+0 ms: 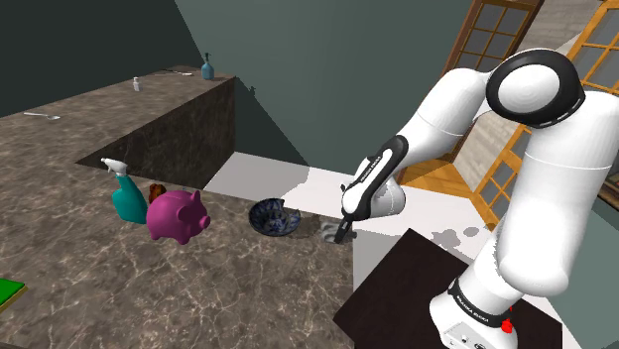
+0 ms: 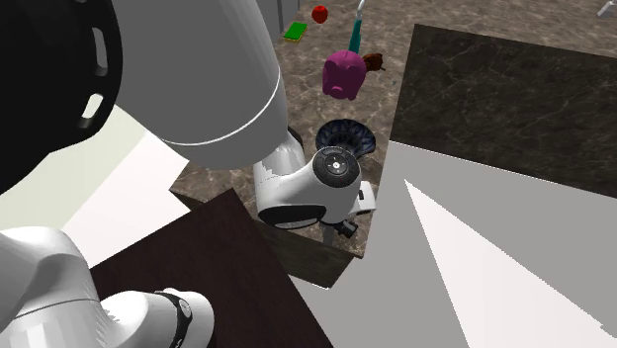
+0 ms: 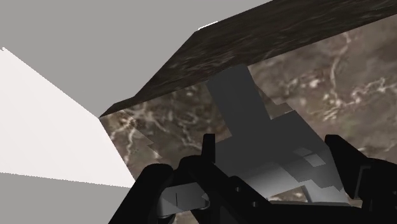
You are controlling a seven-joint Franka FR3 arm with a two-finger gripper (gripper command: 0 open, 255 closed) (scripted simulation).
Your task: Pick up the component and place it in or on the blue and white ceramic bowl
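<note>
The component (image 3: 254,127) is a flat grey angular part lying on the marble counter (image 1: 198,288) near its corner edge. My gripper (image 3: 277,159) is low over it, open, with one finger on each side of the part; I cannot tell whether they touch it. In the shoulder view the gripper (image 1: 340,234) is at the counter's edge, with the component (image 1: 328,232) beside the fingers. The blue and white patterned bowl (image 1: 275,216) stands a short way toward that view's left. In the second exterior view the bowl (image 2: 346,133) is just beyond the hand (image 2: 331,178).
A magenta piggy bank (image 1: 179,215), a teal spray bottle (image 1: 126,193) and a small brown object (image 1: 156,190) stand past the bowl. A green flat item (image 1: 8,291) lies at the counter's far end, with a red ball (image 2: 319,14) near it. The counter drops off beside the gripper.
</note>
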